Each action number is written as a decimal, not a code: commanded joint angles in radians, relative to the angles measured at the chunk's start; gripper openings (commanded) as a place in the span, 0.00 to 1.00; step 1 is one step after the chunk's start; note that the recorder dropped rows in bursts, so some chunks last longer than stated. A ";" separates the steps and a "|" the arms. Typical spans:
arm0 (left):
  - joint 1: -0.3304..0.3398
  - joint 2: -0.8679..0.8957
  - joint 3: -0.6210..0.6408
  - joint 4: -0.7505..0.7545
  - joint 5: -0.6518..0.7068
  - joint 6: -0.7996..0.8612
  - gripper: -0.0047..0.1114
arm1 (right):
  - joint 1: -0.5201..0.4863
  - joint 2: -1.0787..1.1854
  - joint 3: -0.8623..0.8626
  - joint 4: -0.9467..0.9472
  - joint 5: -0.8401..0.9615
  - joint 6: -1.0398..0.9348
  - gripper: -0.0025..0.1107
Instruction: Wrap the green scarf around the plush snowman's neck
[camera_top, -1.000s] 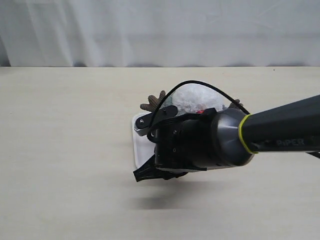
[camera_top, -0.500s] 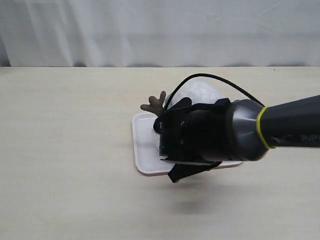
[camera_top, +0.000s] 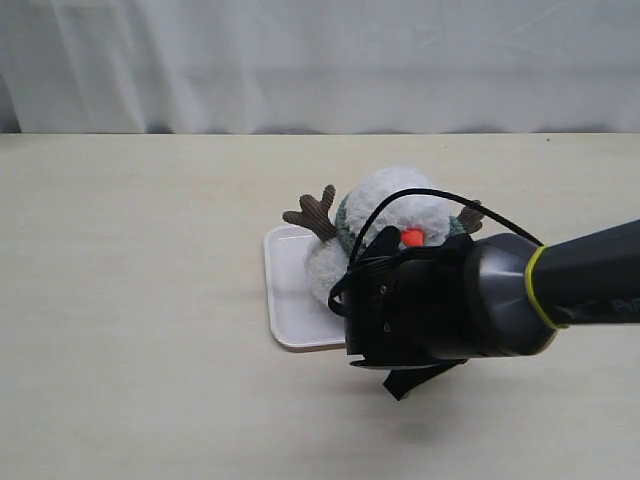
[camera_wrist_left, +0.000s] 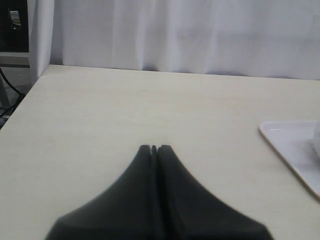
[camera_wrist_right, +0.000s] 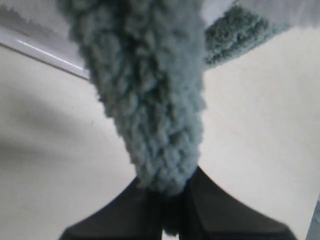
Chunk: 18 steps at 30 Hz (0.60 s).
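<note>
Both jaws of the right hand (camera_wrist_right: 167, 200) pinch the green scarf (camera_wrist_right: 150, 90).

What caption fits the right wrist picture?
Shut jaws of the right gripper pinch the green scarf by its end, over the table.

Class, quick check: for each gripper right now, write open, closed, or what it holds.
Left gripper: jaws closed, holding nothing.
Right gripper: jaws closed on the green scarf.
</note>
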<state>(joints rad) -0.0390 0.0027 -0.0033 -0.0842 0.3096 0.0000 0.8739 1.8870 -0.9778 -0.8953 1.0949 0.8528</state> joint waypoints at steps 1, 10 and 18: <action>-0.008 -0.003 0.003 -0.002 -0.007 0.000 0.04 | 0.001 0.000 0.005 0.009 0.004 -0.031 0.06; -0.008 -0.003 0.003 -0.002 -0.007 0.000 0.04 | 0.001 -0.007 0.001 0.095 -0.006 -0.103 0.25; -0.008 -0.003 0.003 -0.002 -0.007 0.000 0.04 | 0.001 -0.083 0.001 0.246 -0.005 -0.219 0.41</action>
<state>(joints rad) -0.0390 0.0027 -0.0033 -0.0842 0.3096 0.0000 0.8739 1.8456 -0.9778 -0.6991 1.0908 0.6737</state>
